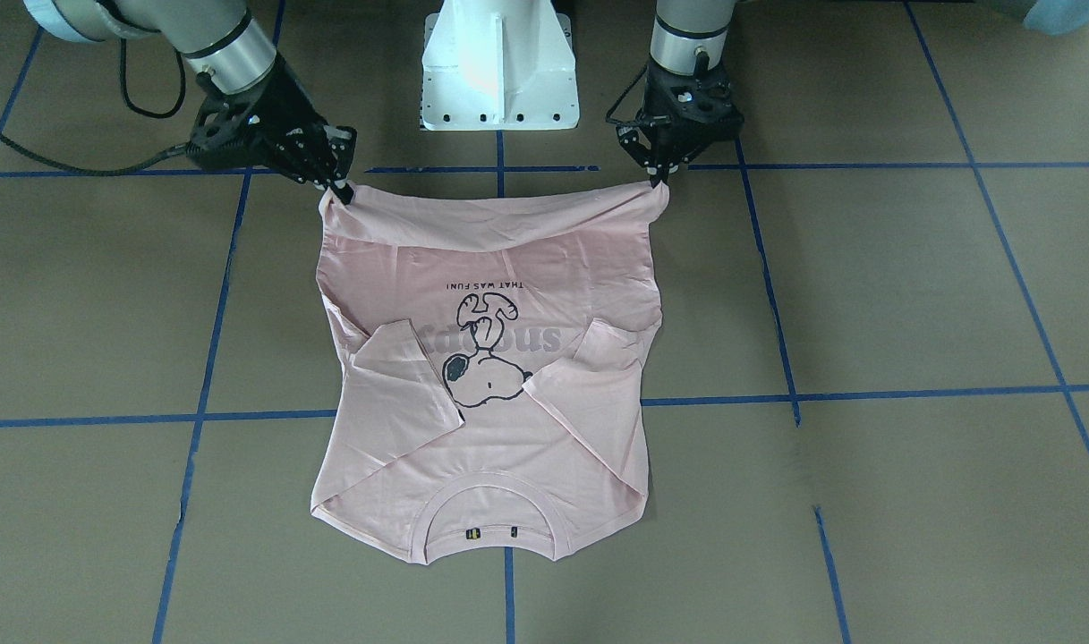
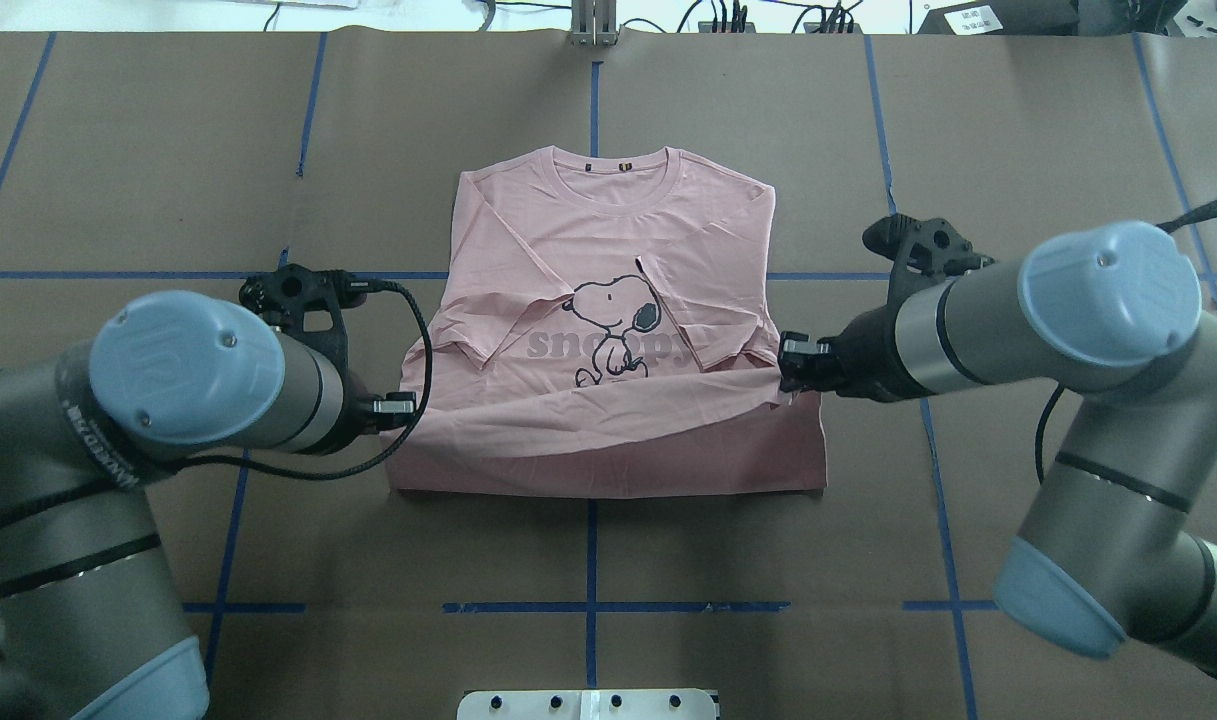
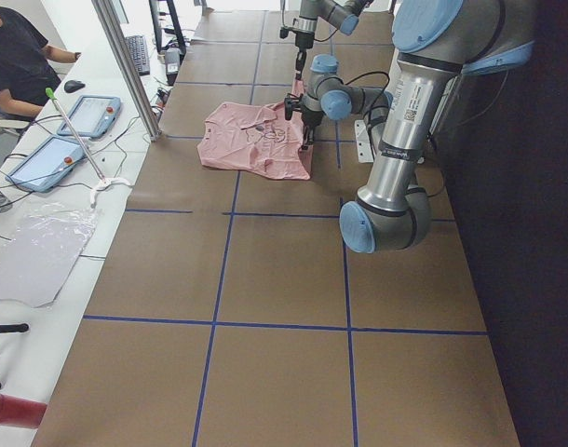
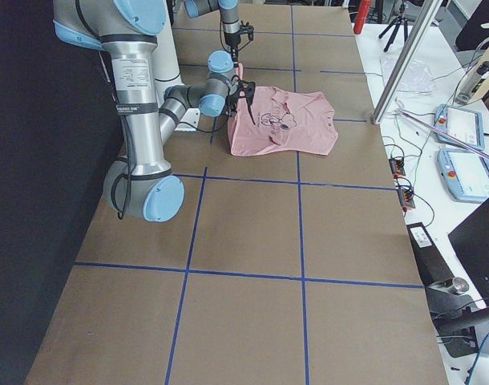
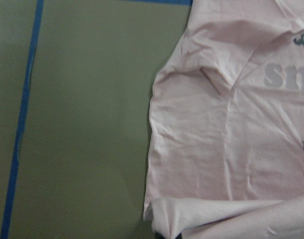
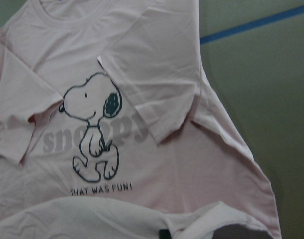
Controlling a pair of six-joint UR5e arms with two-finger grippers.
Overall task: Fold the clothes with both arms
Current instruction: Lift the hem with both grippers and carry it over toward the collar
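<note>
The pale pink Snoopy T-shirt (image 1: 508,465) lies front up on the brown table, both sleeves folded in over the chest and the neck on the far side from the robot. It also shows in the overhead view (image 2: 608,210). My left gripper (image 2: 408,405) is shut on the hem's left corner (image 1: 659,179). My right gripper (image 2: 786,375) is shut on the hem's right corner (image 1: 340,190). Both hold the hem lifted off the table, so the fabric hangs in a band between them over the shirt's lower part. The wrist views show the shirt (image 5: 231,149) (image 6: 167,164) below the raised hem.
The white pedestal base (image 1: 499,63) stands just behind the shirt on the robot's side. Blue tape lines (image 2: 593,90) cross the brown table. A side bench with tablets (image 3: 88,116), a metal post (image 3: 126,65) and a seated person (image 3: 14,56) lies beyond the table's far edge.
</note>
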